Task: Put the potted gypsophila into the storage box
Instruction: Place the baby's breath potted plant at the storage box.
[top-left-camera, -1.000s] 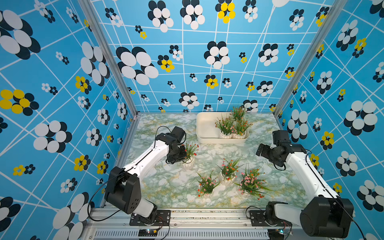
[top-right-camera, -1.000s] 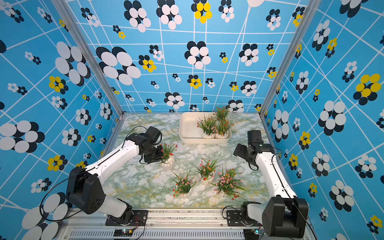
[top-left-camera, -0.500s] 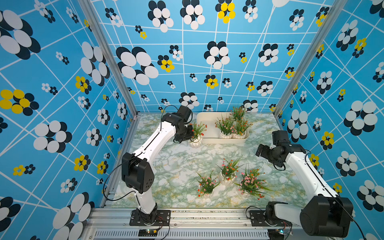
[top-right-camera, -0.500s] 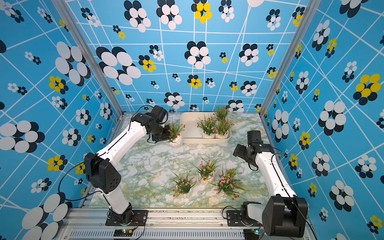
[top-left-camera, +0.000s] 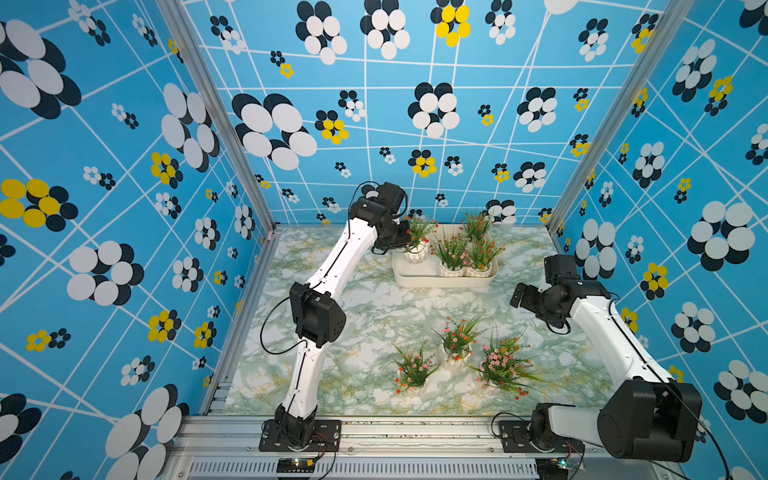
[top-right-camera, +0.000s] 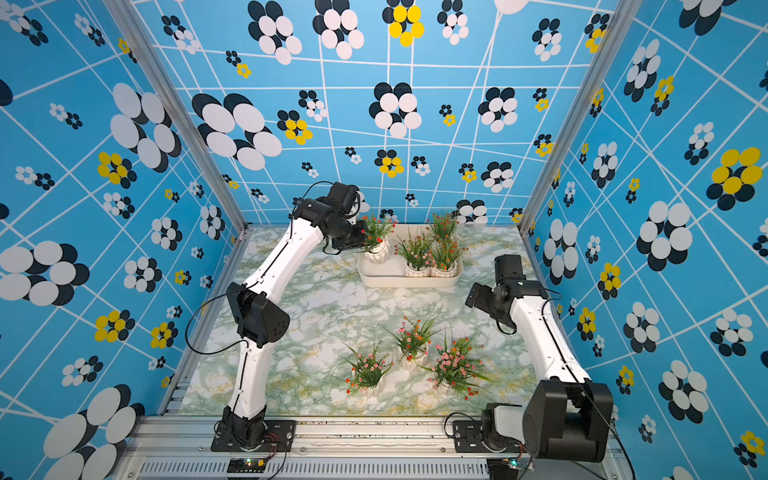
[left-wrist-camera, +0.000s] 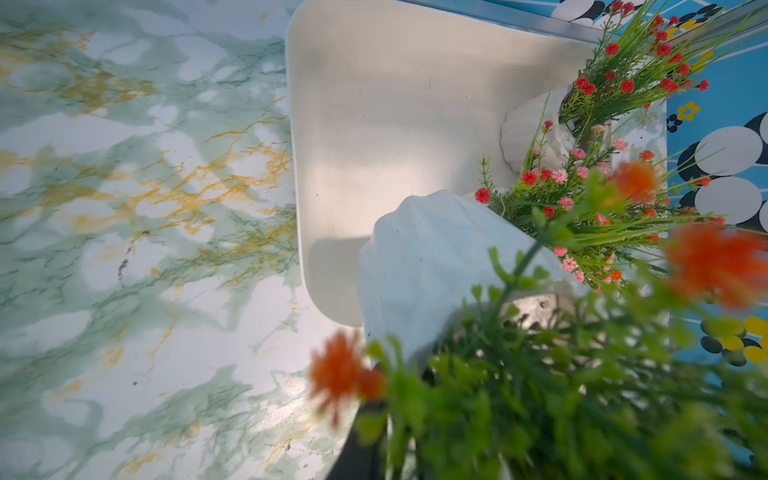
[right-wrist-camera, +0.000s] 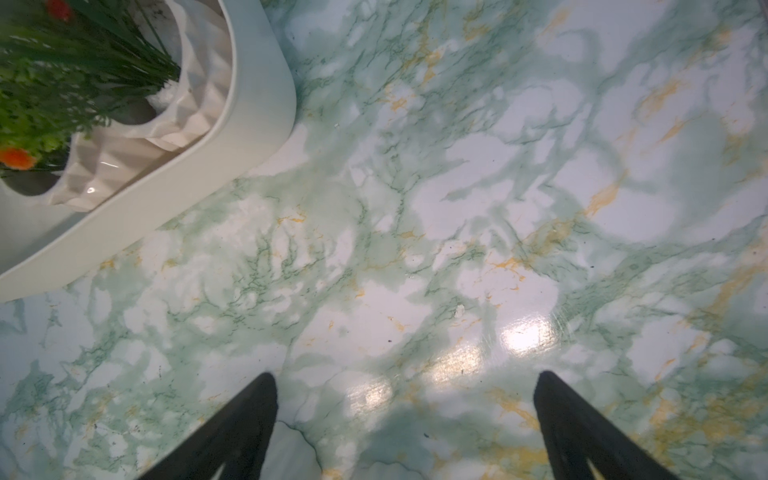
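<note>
The left tool (top-left-camera: 407, 245), jaws closed down on one potted gypsophila (top-left-camera: 417, 251), holds the white ribbed pot upright over the left end of the storage box (top-left-camera: 442, 283). Whether its base touches the box floor cannot be told. In the left wrist view the held pot (left-wrist-camera: 432, 266) overhangs a corner of the box, with bare cream floor stretching beyond it. The box's long axis runs across the counter (top-left-camera: 374, 316), and three boxed pots (top-left-camera: 451, 272) crowd its right end. The free space therefore lies directly under and just ahead of the tool, which looks like a short drop. The right tool (right-wrist-camera: 405, 382), jaws spread wide and empty, hovers over bare counter. It appears the nearer arm to the three loose pots (top-left-camera: 455, 353) standing toward the front edge.
</note>
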